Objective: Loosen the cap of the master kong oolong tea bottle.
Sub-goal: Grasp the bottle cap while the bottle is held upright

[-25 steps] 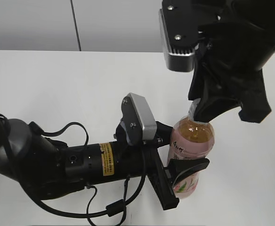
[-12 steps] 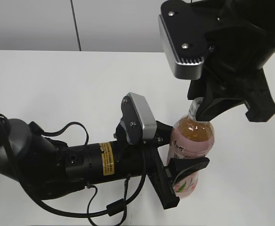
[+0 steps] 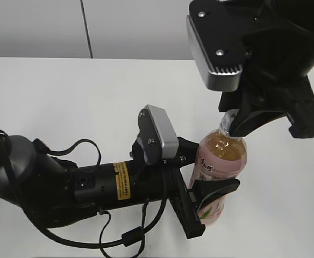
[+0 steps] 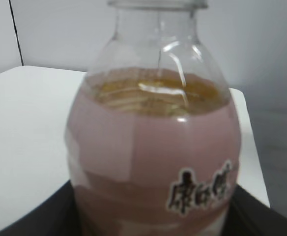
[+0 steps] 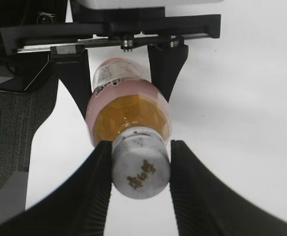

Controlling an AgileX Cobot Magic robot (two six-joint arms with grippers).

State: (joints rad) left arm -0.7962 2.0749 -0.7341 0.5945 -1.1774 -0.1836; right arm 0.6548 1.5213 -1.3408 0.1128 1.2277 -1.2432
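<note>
Worktop (image 3: 65,97): white, grey wall behind.
Bottle (image 3: 221,161): upright near the front edge, leaning a little further right than before.
Cap (image 5: 141,169): clamped by the right tool (image 5: 139,172), which has turned and shifted right.
Left tool (image 3: 200,183): clasps the bottle's labelled body, unmoved.

A white table (image 3: 65,102) meets a pale grey wall (image 3: 38,27); dark floor (image 5: 6,142) beside.
</note>
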